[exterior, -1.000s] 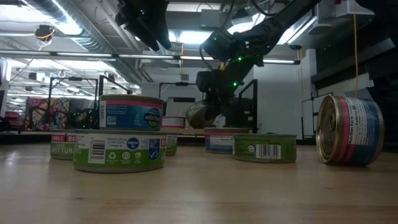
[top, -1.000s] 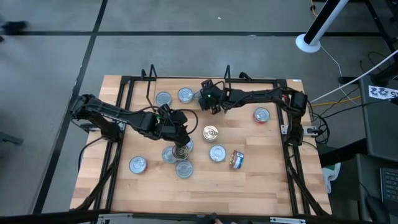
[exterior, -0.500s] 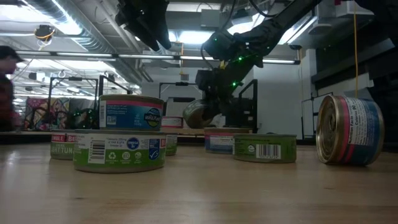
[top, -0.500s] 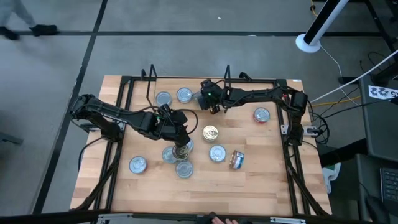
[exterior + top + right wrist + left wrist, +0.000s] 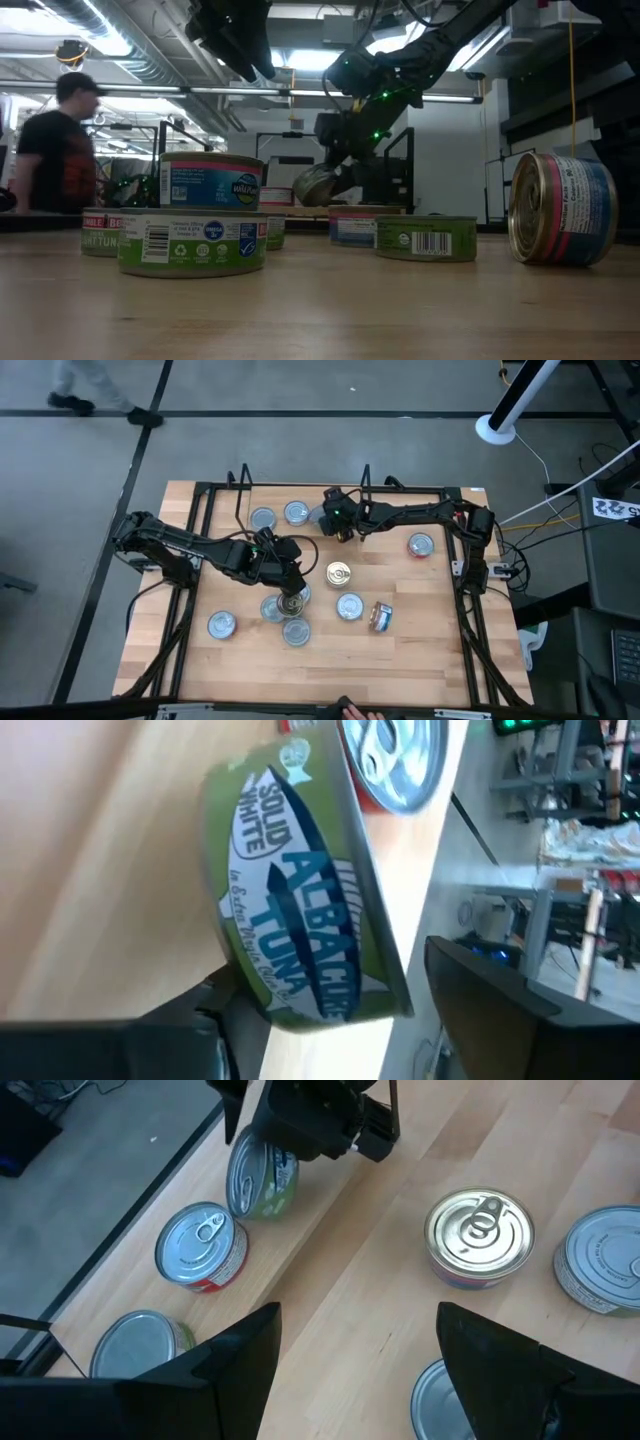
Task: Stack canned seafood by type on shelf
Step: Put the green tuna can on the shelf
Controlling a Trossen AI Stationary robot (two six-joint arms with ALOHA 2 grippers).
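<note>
The right gripper (image 5: 327, 518) has spread its fingers around a green-labelled round tin (image 5: 300, 890), which now tips over beside a red-labelled tin (image 5: 203, 1247) at the table's far edge instead of hanging level. The left gripper (image 5: 290, 592) hovers, jaws apart, above smooth silver-lidded tins on the pale wooden table (image 5: 420, 650).

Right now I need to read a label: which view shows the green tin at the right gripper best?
The right wrist view: the green tin fills it, label legible. The left wrist view shows it tilted; the low view shows it far off; the high view barely shows it.
</note>
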